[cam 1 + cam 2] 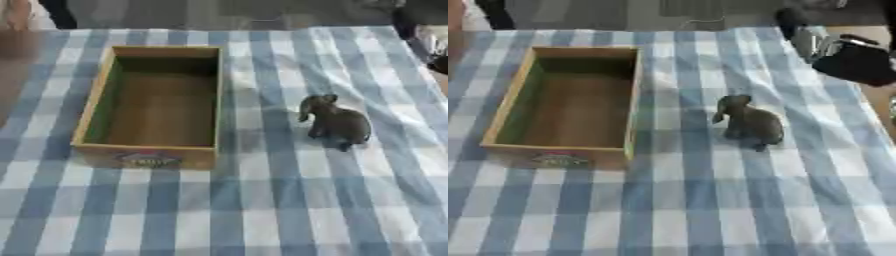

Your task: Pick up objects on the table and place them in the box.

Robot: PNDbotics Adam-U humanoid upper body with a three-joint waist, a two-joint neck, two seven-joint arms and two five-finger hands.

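One small grey elephant figure (335,121) stands upright on the checked worktop (262,210), right of centre, apart from the open wooden box (153,105) at centre left, which holds nothing yet. At the upper right of the frame a black robot hand (852,61) waits; I cannot tell its fingers' state.

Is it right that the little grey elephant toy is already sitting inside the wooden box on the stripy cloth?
Not quite. The grey elephant toy is not inside the wooden box; the left eye view shows it standing on the stripy cloth to the right of the box, apart from it. The box holds nothing. The rest is right: the toy is grey and the box sits on the cloth.
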